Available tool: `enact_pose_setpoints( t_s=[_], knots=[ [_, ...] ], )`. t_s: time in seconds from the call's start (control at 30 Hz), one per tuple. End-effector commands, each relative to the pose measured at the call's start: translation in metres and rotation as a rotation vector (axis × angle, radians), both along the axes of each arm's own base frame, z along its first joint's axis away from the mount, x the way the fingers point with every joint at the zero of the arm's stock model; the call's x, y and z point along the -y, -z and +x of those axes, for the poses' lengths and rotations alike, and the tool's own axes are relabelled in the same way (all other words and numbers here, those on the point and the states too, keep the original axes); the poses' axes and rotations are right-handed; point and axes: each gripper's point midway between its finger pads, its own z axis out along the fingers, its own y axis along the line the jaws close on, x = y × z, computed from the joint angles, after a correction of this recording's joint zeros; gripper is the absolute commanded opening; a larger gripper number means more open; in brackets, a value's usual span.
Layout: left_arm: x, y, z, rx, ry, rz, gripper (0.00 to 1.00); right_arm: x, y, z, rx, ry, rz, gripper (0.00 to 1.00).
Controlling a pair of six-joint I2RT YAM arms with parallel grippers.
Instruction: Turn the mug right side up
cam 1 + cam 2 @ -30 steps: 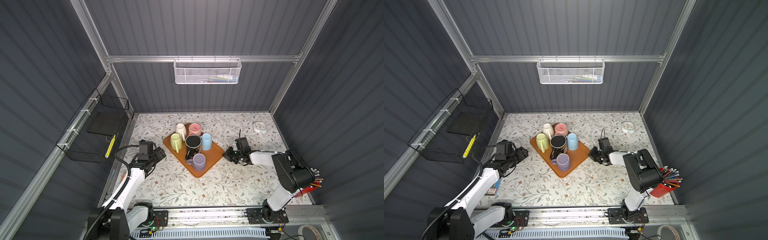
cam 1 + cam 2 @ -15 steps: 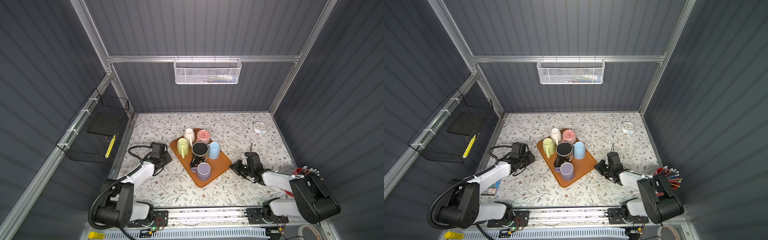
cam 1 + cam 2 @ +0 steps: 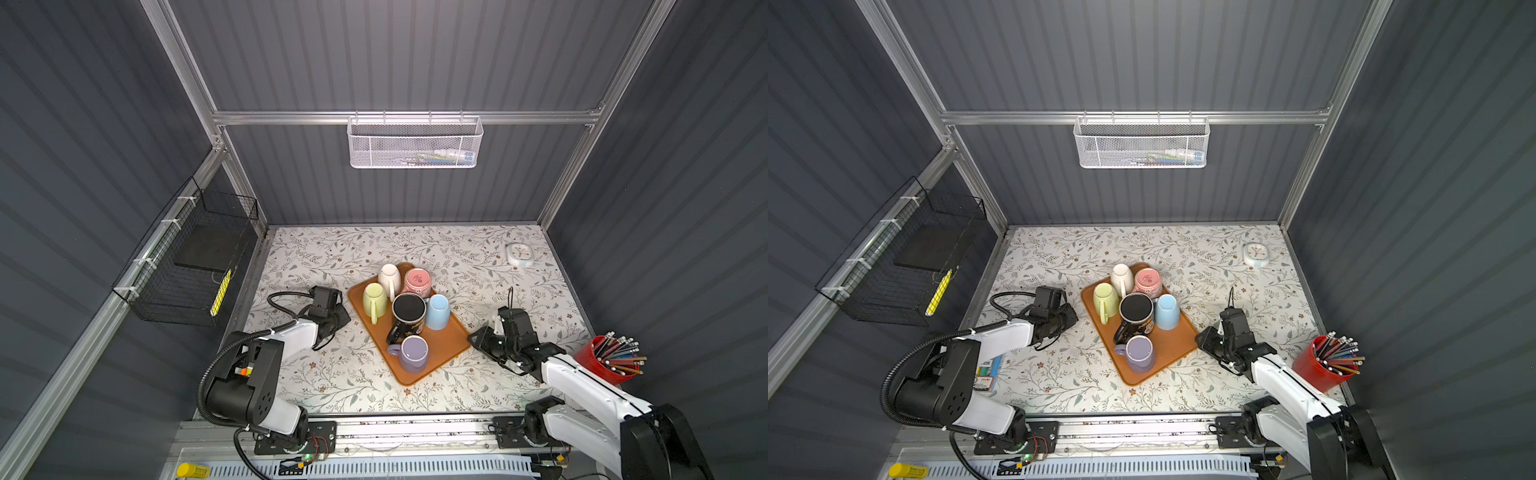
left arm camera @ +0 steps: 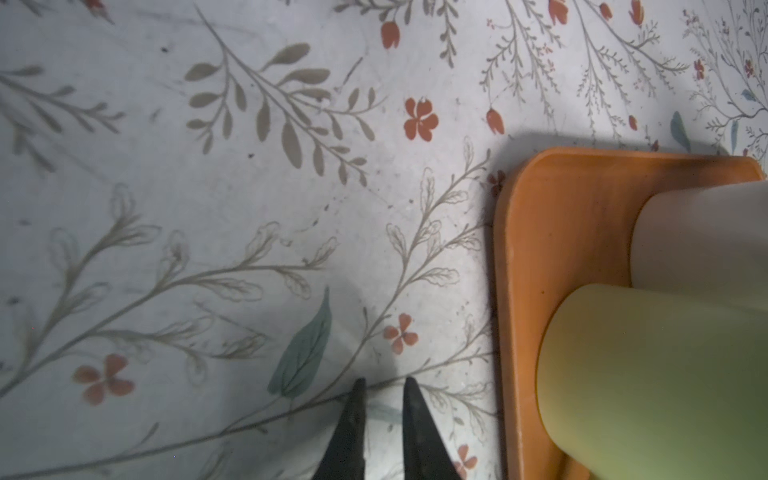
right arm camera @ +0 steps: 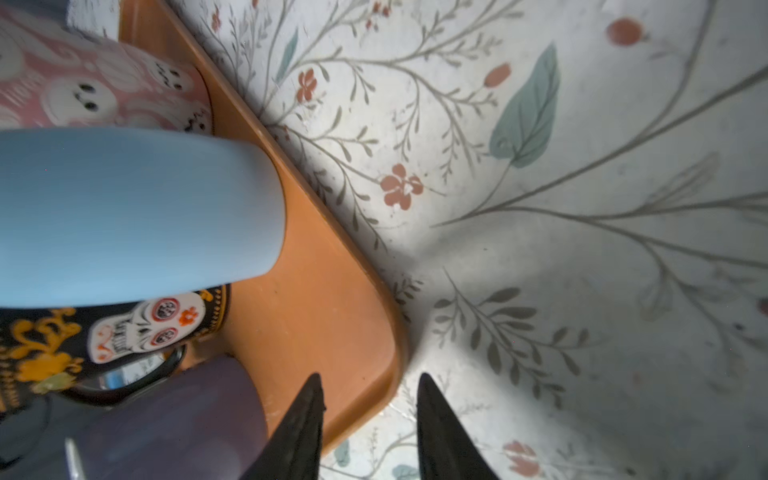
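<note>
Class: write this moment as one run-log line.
left gripper: shut, empty, beside orange rectangular tray | right gripper: open, empty, at tray corner

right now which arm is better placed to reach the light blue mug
Right. The right gripper is open at the orange tray's edge, and the light blue mug stands on that side. The left gripper is shut beyond the opposite edge, with the green mug between.

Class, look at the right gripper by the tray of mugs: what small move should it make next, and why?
Probably lift the right gripper clear of the rim of the orange tray and shift it toward the blue mug. Its jaws stand open astride that rim, holding nothing, and the blue mug, close by, appears to stand base up.
</note>
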Motion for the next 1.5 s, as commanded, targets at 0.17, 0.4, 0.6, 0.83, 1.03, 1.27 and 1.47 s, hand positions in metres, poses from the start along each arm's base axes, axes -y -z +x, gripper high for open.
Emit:
enact_pose_setpoints(
  t_s=[0.17,0.4,0.6,0.83,1.03,1.27,1.47],
  knots=[
    [0.025,0.020,0.005,-0.046,0.042,-0.012,0.14,0.012,-0.019,0.006,0.020,-0.022,-0.025,0.49],
    [0.040,0.031,0.017,-0.055,0.064,-0.017,0.11,0.014,-0.038,0.012,0.049,-0.023,0.034,0.51],
    [0.058,0.040,0.032,-0.058,0.092,-0.031,0.10,0.016,-0.046,0.015,0.068,-0.022,0.040,0.51],
    [0.095,0.046,0.053,-0.052,0.147,-0.037,0.08,0.020,-0.048,0.017,0.071,-0.017,0.044,0.51],
    [0.117,0.050,0.066,-0.047,0.173,-0.051,0.08,0.023,-0.044,0.016,0.063,-0.011,0.047,0.51],
    [0.134,0.045,0.078,-0.029,0.194,-0.072,0.07,0.024,-0.043,0.013,0.058,-0.005,0.051,0.51],
    [0.131,0.025,0.076,-0.011,0.217,-0.039,0.07,0.027,-0.051,0.011,0.075,-0.001,0.028,0.51]
  ],
)
